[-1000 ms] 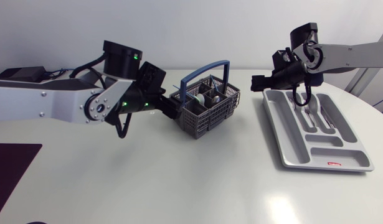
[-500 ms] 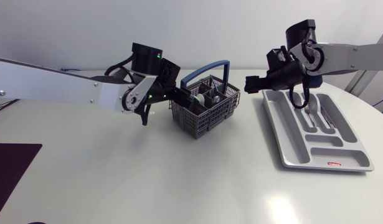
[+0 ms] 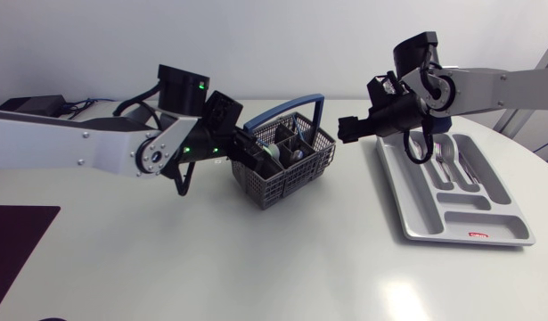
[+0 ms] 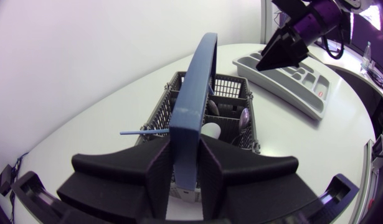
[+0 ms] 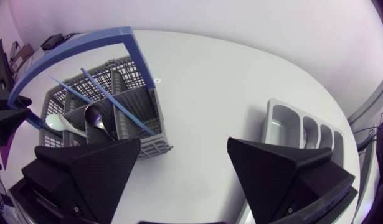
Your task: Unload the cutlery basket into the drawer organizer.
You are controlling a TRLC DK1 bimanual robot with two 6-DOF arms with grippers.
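the cutlery basket (image 3: 287, 165) sits near the middle of the table, toward 12 o'clock. the drawer organizer (image 3: 422, 192) lies at its 3 o'clock, well apart from it. the left gripper (image 4: 185, 158) is at the basket's 9 o'clock side and pinches the blue handle (image 4: 194, 93) from both sides. the right gripper (image 5: 185, 152) hangs between basket and organizer with its fingers spread wide and nothing in them. spoons (image 5: 94, 118) and thin blue sticks (image 5: 113, 99) stand in the basket, and some forks (image 3: 447, 160) lie in the organizer.

i think the step now is to pull the basket by its handle, toward the front left. the left hand should draw the basket that way, then let go of the handle. the right hand should then come straight down from above, stay off the handle, close on just one spoon stem, and lift it straight up. the blue sticks lean across, so they could catch.
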